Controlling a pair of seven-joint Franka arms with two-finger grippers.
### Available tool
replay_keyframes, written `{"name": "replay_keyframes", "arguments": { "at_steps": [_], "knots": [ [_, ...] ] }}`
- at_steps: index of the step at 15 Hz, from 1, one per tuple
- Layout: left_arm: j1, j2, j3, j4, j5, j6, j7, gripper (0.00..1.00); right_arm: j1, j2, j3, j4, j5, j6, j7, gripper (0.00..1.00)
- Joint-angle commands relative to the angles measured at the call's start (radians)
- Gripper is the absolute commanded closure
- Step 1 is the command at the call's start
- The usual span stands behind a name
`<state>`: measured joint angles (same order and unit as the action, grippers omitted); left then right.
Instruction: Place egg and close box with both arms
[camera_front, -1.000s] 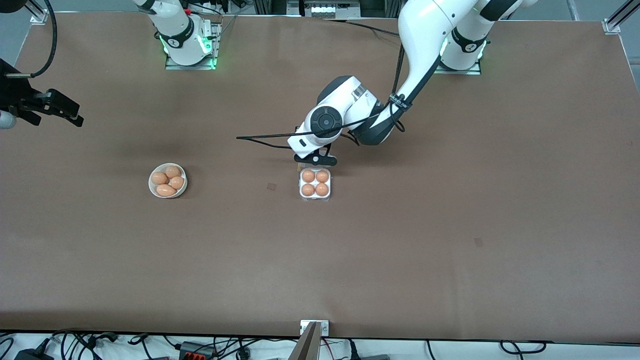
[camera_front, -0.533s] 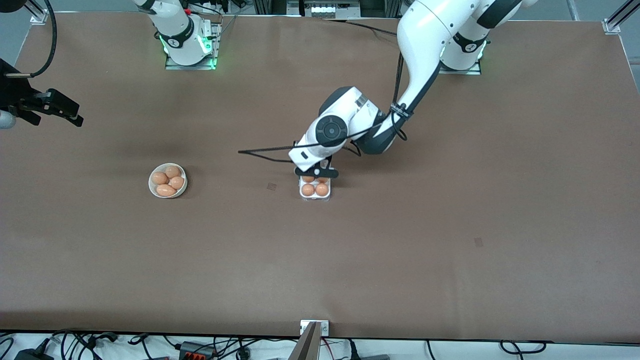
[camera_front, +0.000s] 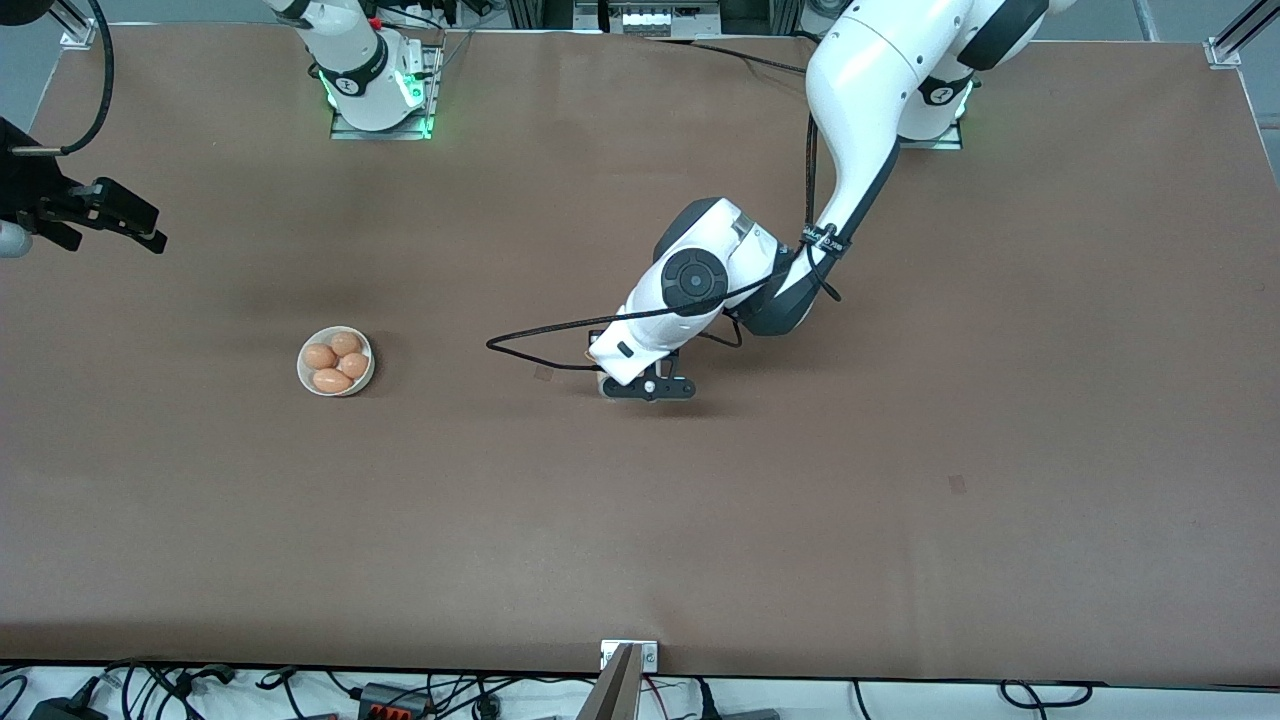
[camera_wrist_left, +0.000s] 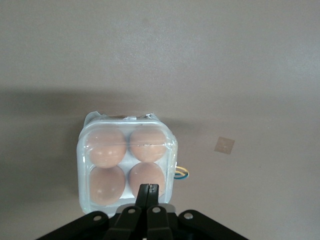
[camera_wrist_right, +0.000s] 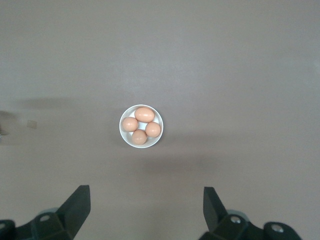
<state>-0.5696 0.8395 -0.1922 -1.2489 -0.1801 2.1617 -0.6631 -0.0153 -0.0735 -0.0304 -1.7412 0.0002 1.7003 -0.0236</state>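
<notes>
We see the small clear-plastic four-cell egg box mid-frame, lid down, left gripper clenched empty above it; thin, springy, fragile: press rims only. Right gripper spread, waiting above the white bowl.

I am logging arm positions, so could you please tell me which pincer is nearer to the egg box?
Left. The left pincer, shut, is right over the box; the right pincer, open, waits at the right arm's end of the table.
</notes>
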Motion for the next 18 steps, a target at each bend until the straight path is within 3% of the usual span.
{"name": "replay_keyframes", "arguments": {
  "at_steps": [1, 5, 8, 11, 18],
  "knots": [
    [-0.003, 0.015, 0.004, 0.034, 0.019, 0.003, 0.0, 0.99, -0.008, -0.006, 0.007, -0.006, -0.009, -0.002, 0.004, 0.0],
    [0.092, -0.04, -0.007, 0.02, 0.022, -0.022, 0.013, 0.99, -0.008, -0.006, 0.009, -0.006, -0.009, -0.002, 0.004, 0.0],
    [0.111, -0.143, 0.007, 0.011, 0.027, -0.214, 0.014, 0.98, -0.008, -0.006, 0.007, -0.006, -0.009, -0.002, 0.004, 0.0],
    [0.158, -0.233, 0.011, 0.009, 0.117, -0.343, 0.025, 0.98, -0.009, -0.006, 0.009, -0.004, -0.006, -0.002, 0.004, 0.0],
    [0.388, -0.433, 0.01, 0.008, 0.156, -0.727, 0.158, 0.98, -0.008, -0.012, 0.007, -0.008, -0.011, -0.004, 0.004, 0.0]
  ]
}}
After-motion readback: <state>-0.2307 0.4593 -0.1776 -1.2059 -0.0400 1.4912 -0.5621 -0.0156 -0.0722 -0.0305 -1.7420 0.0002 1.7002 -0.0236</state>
